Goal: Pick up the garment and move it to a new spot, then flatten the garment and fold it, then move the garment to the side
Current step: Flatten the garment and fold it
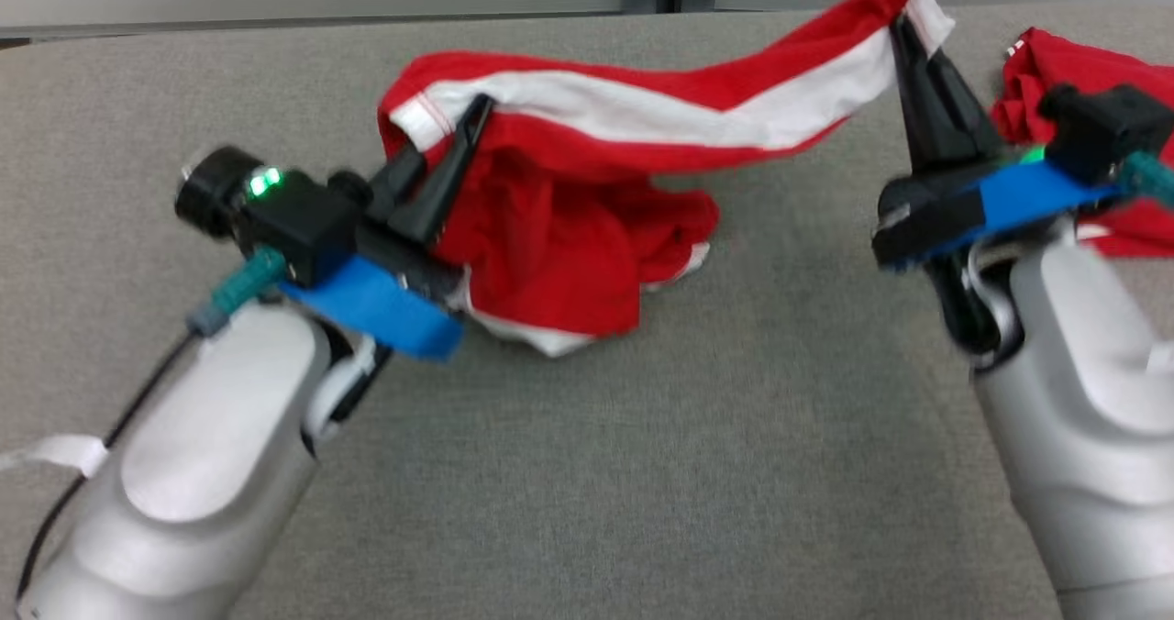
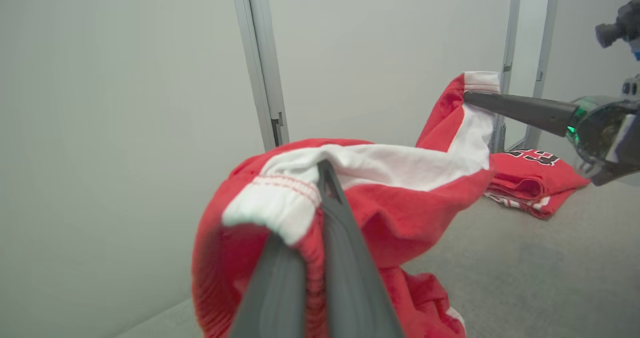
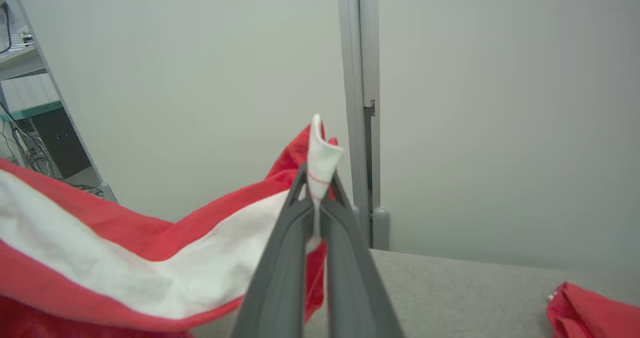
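Garment (image 1: 642,116), long axis left to right

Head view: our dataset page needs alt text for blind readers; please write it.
The left gripper and right gripper pinch a red-and-white garment by its ends, stretching it between them, the rest sagging onto a grey table. Another red garment lies far right.
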You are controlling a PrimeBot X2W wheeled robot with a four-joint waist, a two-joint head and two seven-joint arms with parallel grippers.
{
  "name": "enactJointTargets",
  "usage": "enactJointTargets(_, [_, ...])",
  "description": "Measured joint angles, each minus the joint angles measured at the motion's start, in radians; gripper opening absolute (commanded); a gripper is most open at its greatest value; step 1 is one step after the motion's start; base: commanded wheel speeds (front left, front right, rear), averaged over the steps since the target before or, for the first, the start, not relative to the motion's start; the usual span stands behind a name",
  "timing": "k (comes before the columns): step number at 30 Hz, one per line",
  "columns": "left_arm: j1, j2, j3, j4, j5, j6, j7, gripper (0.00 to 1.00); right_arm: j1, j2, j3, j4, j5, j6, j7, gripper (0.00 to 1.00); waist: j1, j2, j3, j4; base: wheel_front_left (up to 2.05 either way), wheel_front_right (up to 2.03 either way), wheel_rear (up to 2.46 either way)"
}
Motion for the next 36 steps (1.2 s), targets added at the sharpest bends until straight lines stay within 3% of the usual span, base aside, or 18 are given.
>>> enactJointTargets(11, [-0.542,0.072,-0.057,0.153,-0.159,0.000,0.036,0.00,-0.634,0.035,-0.003,0.320,0.095,0.000,0.026,0.00,0.0002,0.0000,0.187,-0.024,0.00,0.00,0.00])
enactJointTargets(18, [-0.749,0.081,-0.108,0.278,-0.218,0.000,-0.004,0.00,-0.858,0.044,0.010,0.488,0.088,0.000,-0.019,0.00,-0.0001,0.0000,0.196,-0.034,0.00,0.00,0.00])
enactJointTargets(24, [-0.762,0.069,-0.177,0.323,-0.257,0.000,-0.024,0.00,-0.877,0.042,0.067,0.551,0.129,0.000,-0.044,0.00,-0.0001,0.0000,0.221,-0.035,0.00,0.00,0.00])
enactJointTargets(30, [-0.670,0.049,-0.220,0.339,-0.291,0.000,-0.035,0.00,-0.771,0.012,0.125,0.555,0.193,0.000,-0.059,0.00,-0.0001,0.0000,0.248,-0.020,0.00,0.00,0.00])
enactJointTargets(36, [-0.458,0.031,-0.152,0.239,-0.228,0.000,-0.036,0.00,-0.558,-0.021,0.192,0.469,0.229,0.000,-0.066,0.00,-0.0001,0.0000,0.236,-0.009,0.00,0.00,0.00])
